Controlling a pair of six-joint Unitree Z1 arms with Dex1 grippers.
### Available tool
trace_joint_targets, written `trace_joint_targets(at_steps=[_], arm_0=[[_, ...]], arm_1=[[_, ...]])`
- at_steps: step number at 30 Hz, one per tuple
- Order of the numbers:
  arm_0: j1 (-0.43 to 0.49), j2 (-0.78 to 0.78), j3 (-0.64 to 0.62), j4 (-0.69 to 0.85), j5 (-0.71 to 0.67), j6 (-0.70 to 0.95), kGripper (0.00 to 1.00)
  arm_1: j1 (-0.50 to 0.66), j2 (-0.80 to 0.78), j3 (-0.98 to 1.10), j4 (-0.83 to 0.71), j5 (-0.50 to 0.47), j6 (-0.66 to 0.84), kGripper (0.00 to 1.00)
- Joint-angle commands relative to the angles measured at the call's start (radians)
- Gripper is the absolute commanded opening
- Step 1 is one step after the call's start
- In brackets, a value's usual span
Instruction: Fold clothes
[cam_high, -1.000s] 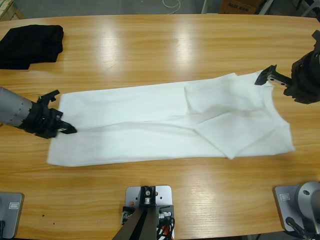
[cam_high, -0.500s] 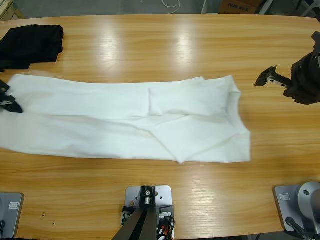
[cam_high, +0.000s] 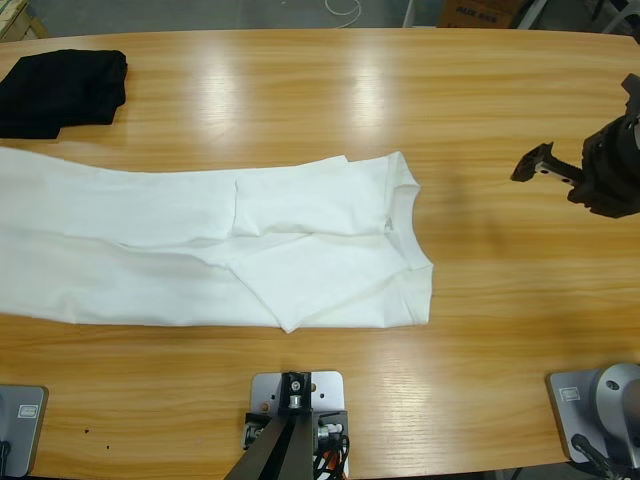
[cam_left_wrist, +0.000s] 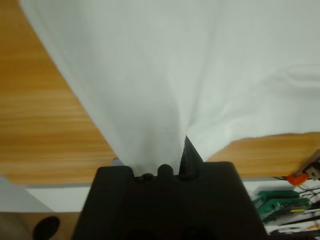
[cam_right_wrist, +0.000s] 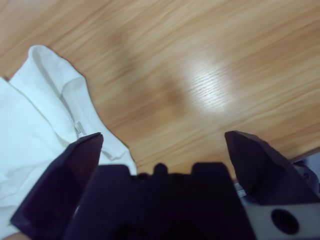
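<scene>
Pinching T-shirt (cam_left_wrist: 190, 65) in left fingers (cam_left_wrist: 187, 157), right fingers (cam_right_wrist: 250, 165) apart

The high view looks down at a slant on the wooden table (cam_high: 300, 90) from above its near long edge, taking in almost its whole length. The left wrist view sits very close, facing along white T-shirt (cam_left_wrist: 190, 65) cloth that fills the picture, with the table's edge below; the same T-shirt runs off the table's left end in the high view. The right wrist view tilts down at bare wood near the right end and shares the shirt's collar (cam_right_wrist: 60, 95) with the high view.
</scene>
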Motion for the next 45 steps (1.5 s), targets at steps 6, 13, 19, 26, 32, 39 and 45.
trace_joint_targets(at_steps=[6, 13, 19, 26, 32, 39, 45], arm_0=[[-0.505, 0.215, -0.519, 0.224, -0.042, -0.139, 0.0], [-0.627, 0.396, -0.898, 0.355, -0.054, -0.167, 0.0], [-0.719, 0.476, -0.979, 0.356, -0.08, -0.194, 0.0], [-0.784, 0.507, -1.035, 0.355, -0.138, -0.233, 0.0], [-0.816, 0.557, -1.124, 0.355, -0.219, -0.269, 0.0], [-0.86, 0.595, -1.127, 0.354, -0.24, -0.271, 0.0], [-0.892, 0.688, -1.238, 0.353, -0.267, -0.28, 0.0]], arm_1=[[-0.018, -0.051, 0.062, -0.029, 0.015, -0.007, 1.0], [-0.034, -0.035, 0.079, -0.061, 0.018, -0.017, 1.0], [-0.042, -0.029, 0.094, -0.073, 0.019, -0.026, 1.0], [-0.043, -0.028, 0.114, -0.091, 0.024, -0.027, 1.0], [-0.044, -0.032, 0.13, -0.092, 0.024, -0.027, 1.0], [-0.045, -0.029, 0.141, -0.102, 0.024, -0.027, 1.0], [-0.068, -0.037, 0.158, -0.104, 0.023, -0.042, 1.0]])
